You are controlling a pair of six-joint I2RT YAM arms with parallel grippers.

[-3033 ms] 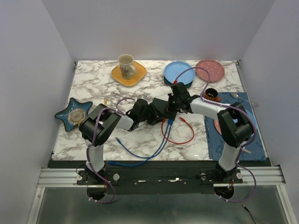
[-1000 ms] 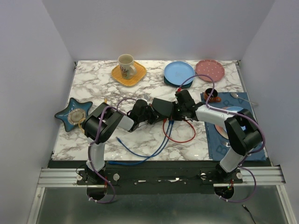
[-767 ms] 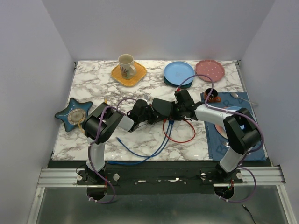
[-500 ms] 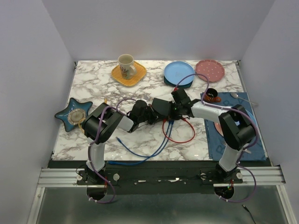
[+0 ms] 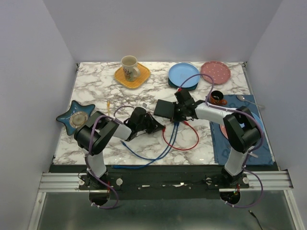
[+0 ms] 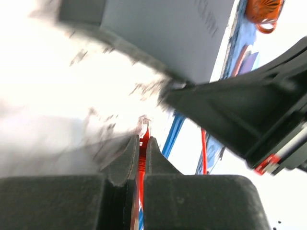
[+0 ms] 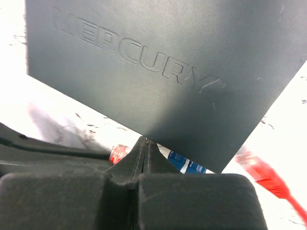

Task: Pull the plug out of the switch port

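The flat matte-black switch box point(image 5: 164, 109) lies mid-table; it fills the right wrist view point(image 7: 163, 62), embossed "MERCURY". Its ports are on the near long edge and I cannot see the sockets themselves. A blue plug point(image 7: 184, 164) sits at that edge. My left gripper point(image 5: 159, 127) is shut on the red plug point(image 6: 144, 127), whose clear tip is free in the air, a short way from the box point(image 6: 158, 33). The red cable point(image 5: 184, 147) loops on the table. My right gripper point(image 5: 176, 114) is shut, its tips point(image 7: 146, 142) against the box's near edge.
A mug on a yellow saucer point(image 5: 132, 72), a blue plate point(image 5: 183, 74) and a pink plate point(image 5: 215, 72) stand at the back. A star-shaped dish point(image 5: 75, 117) is at the left. A blue mat point(image 5: 240, 139) with an orange cup point(image 5: 217, 97) is at the right. A blue cable point(image 5: 144, 155) runs forward.
My left gripper has drawn back to the left, away from the box, with the red plug in it; the plug is now out. My right gripper stays on the box.
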